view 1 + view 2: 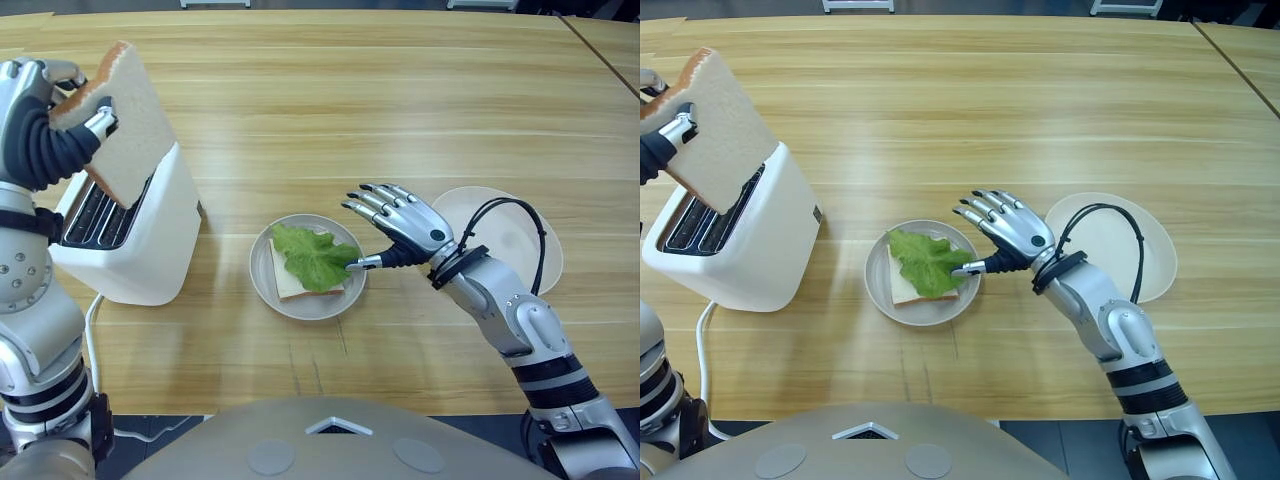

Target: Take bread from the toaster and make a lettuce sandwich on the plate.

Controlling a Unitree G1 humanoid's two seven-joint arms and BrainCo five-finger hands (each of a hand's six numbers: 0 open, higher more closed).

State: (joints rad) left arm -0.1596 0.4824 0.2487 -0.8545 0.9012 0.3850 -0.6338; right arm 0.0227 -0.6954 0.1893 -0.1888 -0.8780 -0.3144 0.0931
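left eye view: left robot hand (40,125) clamped on bread slice (125,125), over white toaster (140,250), tabletop (400,100) left side.
right eye view: right robot hand (1005,230) fingers apart, empty, thumb at edge of lettuce (925,262); lettuce on lower slice (902,293) in grey plate (875,285); white disc (1155,255) under its wrist.

Both eyes sat on the head, close above the table's (400,100) near edge, facing forward and down. Right eye sat slightly right, so the toaster (750,250) shifted left. Both shared toaster, plate (258,275), far edge.
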